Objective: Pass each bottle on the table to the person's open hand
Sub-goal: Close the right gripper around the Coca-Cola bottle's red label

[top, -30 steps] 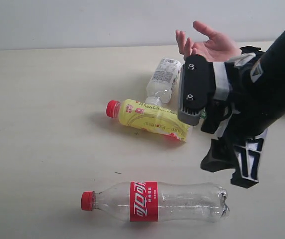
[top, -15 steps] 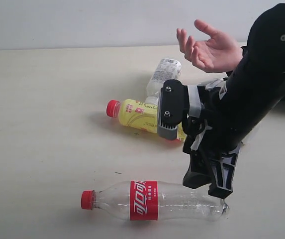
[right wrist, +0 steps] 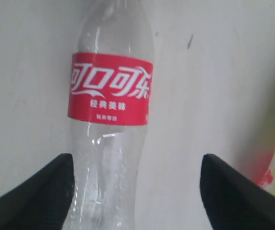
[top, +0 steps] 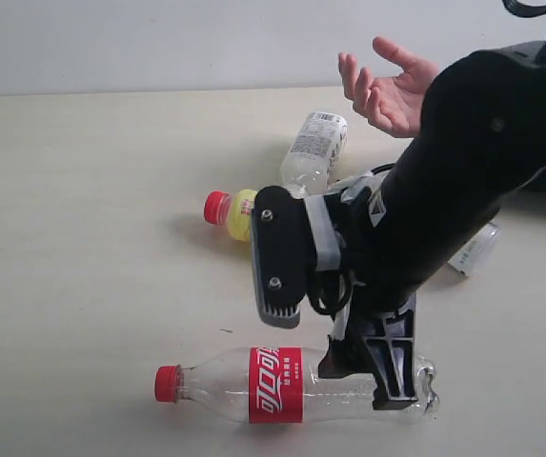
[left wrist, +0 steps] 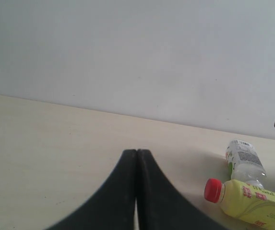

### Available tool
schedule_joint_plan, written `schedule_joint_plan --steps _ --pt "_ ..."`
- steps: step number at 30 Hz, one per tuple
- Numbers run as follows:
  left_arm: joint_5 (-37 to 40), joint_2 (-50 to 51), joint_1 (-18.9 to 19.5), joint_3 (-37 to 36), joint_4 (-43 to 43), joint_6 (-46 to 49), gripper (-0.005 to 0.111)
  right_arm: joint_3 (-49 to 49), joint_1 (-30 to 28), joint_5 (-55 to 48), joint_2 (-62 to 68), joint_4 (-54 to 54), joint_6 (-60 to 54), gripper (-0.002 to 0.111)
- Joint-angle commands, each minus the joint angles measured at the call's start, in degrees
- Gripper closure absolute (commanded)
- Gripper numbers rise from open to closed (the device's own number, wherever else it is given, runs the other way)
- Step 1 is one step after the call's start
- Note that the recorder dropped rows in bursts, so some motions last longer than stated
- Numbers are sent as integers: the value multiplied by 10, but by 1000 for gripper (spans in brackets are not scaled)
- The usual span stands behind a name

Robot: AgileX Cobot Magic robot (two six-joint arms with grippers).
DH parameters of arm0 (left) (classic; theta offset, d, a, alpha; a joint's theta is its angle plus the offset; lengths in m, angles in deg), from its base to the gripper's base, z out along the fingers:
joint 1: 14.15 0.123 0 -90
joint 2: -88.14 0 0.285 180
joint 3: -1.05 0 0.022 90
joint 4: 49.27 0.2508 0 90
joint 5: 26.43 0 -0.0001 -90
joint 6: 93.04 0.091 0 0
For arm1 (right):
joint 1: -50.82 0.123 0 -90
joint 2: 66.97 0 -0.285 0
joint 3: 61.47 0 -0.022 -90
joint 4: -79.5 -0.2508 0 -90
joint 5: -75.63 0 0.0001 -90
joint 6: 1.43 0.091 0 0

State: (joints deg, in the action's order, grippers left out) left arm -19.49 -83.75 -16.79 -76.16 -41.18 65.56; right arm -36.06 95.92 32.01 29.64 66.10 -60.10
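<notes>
Right wrist view looks straight down on the red-labelled bottle [right wrist: 109,96], which lies on its side on the table [right wrist: 185,158]. The right gripper [right wrist: 136,191] hangs above it with its jaws spread wide and nothing between them but the clear lower body of the bottle. That body sits off-centre, close to one finger [right wrist: 41,191] and well apart from the other.

In the exterior view this bottle [top: 292,386] lies toward the near side of the table [top: 82,238], with its red cap pointing to the left edge. The right gripper [top: 377,367] stands over its base end. The person's open hand [top: 392,90] waits palm-up above the far edge, on the right side.

Three more bottles lie on the table between the two. The yellow-labelled bottle [top: 234,211] is mid-table, the white-and-green bottle [top: 313,148] is just beyond it, and a clear white-labelled bottle [top: 473,249] peeks out behind the right arm.

The left gripper [left wrist: 137,191] is pressed shut and holds nothing, idling off to the left.

The step in hand looks like the approach to the red-labelled bottle. The grasp is not yet made. The next move calls for shifting the gripper sideways to centre the bottle, descending until the fingers straddle it, and closing gently, since thin empty plastic may buckle or roll. The lift should then carry it over the other bottles to the hand.
</notes>
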Motion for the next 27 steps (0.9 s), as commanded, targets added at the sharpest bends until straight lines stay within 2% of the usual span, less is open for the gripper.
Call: schedule_joint_plan --steps 1,6,13,27 --pt "-6 -3 -3 0 3 0 107 -1 40 24 0 5 5 37" --pt "-6 -3 -3 0 3 0 107 -1 62 52 0 20 55 27" --pt "-6 -3 -3 0 3 0 107 0 65 52 35 70 123 27" --pt "-6 -3 -3 0 3 0 107 0 65 95 115 68 125 27"
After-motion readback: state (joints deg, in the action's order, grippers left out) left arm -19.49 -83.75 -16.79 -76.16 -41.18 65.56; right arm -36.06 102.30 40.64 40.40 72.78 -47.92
